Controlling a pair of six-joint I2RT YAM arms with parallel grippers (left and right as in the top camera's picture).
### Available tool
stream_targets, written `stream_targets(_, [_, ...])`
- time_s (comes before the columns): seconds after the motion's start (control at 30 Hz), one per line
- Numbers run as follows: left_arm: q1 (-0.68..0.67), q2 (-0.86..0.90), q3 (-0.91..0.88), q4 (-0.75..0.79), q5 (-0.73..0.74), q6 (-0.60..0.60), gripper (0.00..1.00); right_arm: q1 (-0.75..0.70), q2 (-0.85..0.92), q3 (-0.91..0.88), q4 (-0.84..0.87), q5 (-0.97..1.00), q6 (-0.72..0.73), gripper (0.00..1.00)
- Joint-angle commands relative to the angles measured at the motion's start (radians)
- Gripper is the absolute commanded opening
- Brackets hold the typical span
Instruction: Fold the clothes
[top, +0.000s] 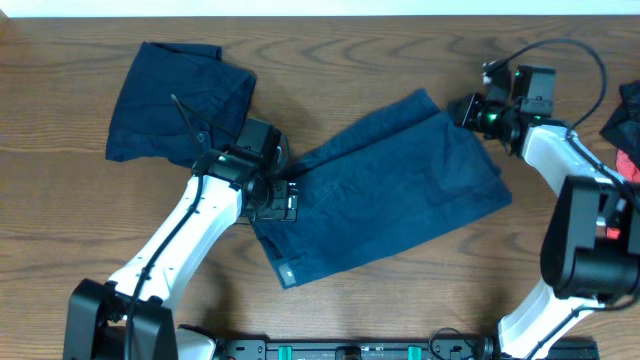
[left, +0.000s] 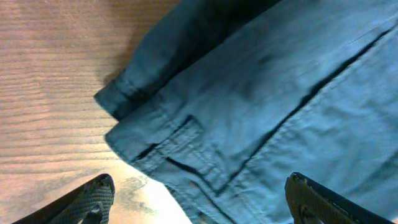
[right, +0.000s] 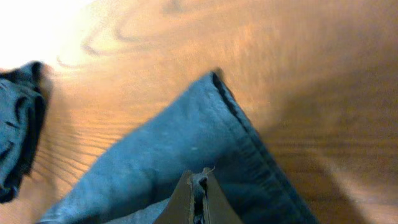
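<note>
Navy shorts (top: 390, 195) spread on the surface (top: 400, 320) just right of the folded pile (top: 175, 100). Right gripper (right: 199, 186), jaws pinched shut on the far leg hem; left gripper (left: 199, 202), jaws wide and empty over the near waistband. Limp, light cloth: I'd grab stitched edges.

Overhead: even soft light, sharp; left arm (top: 185, 230) throws faint shadow on table (top: 420, 310). White strip along top edge blown out. Left wrist view: bit soft, shorts (left: 280, 112) seams readable, fingers (left: 87, 199) at btm out of focus. Right wrist view: blurry overall, glare in top-left corner, wood looks orange, fingertips (right: 186, 202) dim.
</note>
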Motion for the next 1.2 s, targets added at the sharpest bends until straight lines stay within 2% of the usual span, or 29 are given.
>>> stream_targets(0.0, [0.002, 0.037, -0.023, 0.005, -0.005, -0.005, 0.89, -0.004, -0.016, 0.003, 0.014, 0.051, 0.056, 0.01])
stream_targets(0.2, [0.002, 0.086, -0.053, 0.067, 0.045, -0.005, 0.89, 0.028, 0.005, 0.003, 0.028, 0.055, 0.055, 0.01])
stream_targets(0.27, [0.002, 0.095, -0.055, 0.073, 0.045, -0.005, 0.81, 0.037, 0.005, 0.003, 0.046, 0.055, 0.055, 0.01])
stream_targets(0.33, [0.002, 0.101, -0.055, 0.078, 0.044, -0.004, 0.77, 0.044, 0.005, 0.003, 0.071, 0.041, 0.055, 0.01])
stream_targets(0.43, [0.002, 0.106, -0.055, 0.097, 0.036, 0.032, 0.54, 0.055, 0.005, 0.003, 0.105, 0.017, 0.055, 0.01])
stream_targets(0.47, [0.002, 0.108, -0.055, 0.106, 0.031, 0.04, 0.43, 0.059, 0.005, 0.003, 0.108, 0.031, 0.055, 0.01])
stream_targets(0.57, [0.002, 0.115, -0.055, 0.127, -0.01, 0.041, 0.19, 0.078, 0.009, 0.003, 0.116, 0.13, 0.056, 0.01])
stream_targets(0.63, [0.003, 0.119, -0.055, 0.131, -0.045, 0.042, 0.06, 0.092, 0.015, 0.003, 0.129, 0.205, 0.056, 0.1])
stream_targets(0.67, [0.002, 0.119, -0.055, 0.129, -0.058, 0.042, 0.06, 0.097, 0.016, 0.003, 0.135, 0.233, 0.055, 0.19])
stream_targets(0.73, [0.003, 0.119, -0.055, 0.119, -0.07, 0.048, 0.06, 0.101, 0.017, 0.003, 0.144, 0.274, 0.043, 0.44])
stream_targets(0.83, [0.003, 0.119, -0.055, 0.092, -0.072, 0.061, 0.06, 0.083, 0.017, 0.003, 0.142, 0.272, 0.005, 0.49])
stream_targets(0.9, [0.003, 0.119, -0.054, 0.083, -0.072, 0.061, 0.06, 0.057, 0.014, 0.003, 0.111, 0.239, 0.006, 0.47])
stream_targets(0.97, [0.003, 0.119, -0.054, 0.084, -0.072, 0.06, 0.07, 0.026, 0.012, 0.003, 0.058, 0.173, 0.006, 0.34])
stream_targets(1.0, [0.002, 0.119, -0.054, 0.087, -0.072, 0.06, 0.06, 0.009, 0.012, 0.003, 0.027, 0.127, 0.006, 0.24])
stream_targets(1.07, [0.002, 0.119, -0.054, 0.092, -0.072, 0.061, 0.06, -0.013, 0.013, 0.003, -0.026, 0.059, 0.006, 0.12])
stream_targets(1.17, [0.002, 0.119, -0.054, 0.098, -0.072, 0.061, 0.06, -0.012, 0.015, 0.0, -0.087, 0.053, 0.006, 0.04])
